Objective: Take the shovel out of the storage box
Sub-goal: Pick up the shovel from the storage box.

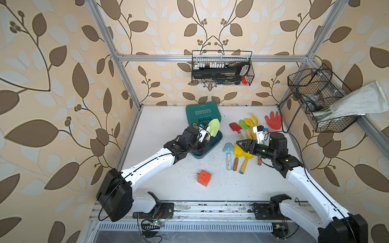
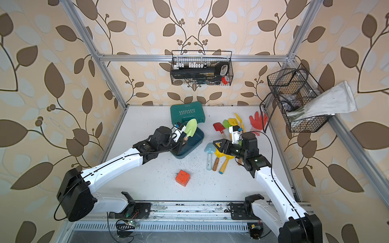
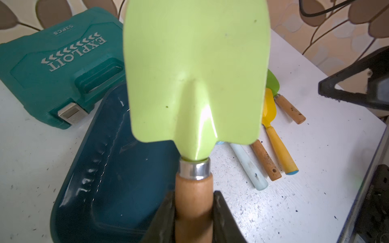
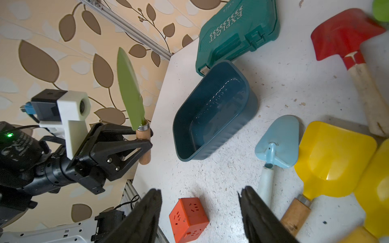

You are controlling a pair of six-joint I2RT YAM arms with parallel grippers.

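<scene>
A shovel (image 1: 214, 126) (image 3: 195, 63) with a light green blade and a wooden handle is lifted, blade up, over the storage box's left end. My left gripper (image 1: 207, 138) (image 3: 193, 195) (image 4: 145, 138) is shut on its wooden handle. The storage box (image 1: 212, 147) (image 2: 191, 143) (image 3: 117, 168) (image 4: 212, 113) is a dark teal tub on the white table; its inside looks empty in the right wrist view. My right gripper (image 1: 237, 144) (image 2: 215, 144) (image 4: 200, 193) hovers open over the table right of the box, nothing between its fingers.
A green EXPLOIT case (image 1: 202, 113) touches the box's far end. Several coloured shovels (image 1: 242, 153) lie under and beyond my right gripper, with a red glove (image 1: 273, 122) behind. An orange cube (image 1: 203, 177) sits near the front. Wire baskets (image 1: 223, 69) hang on the walls.
</scene>
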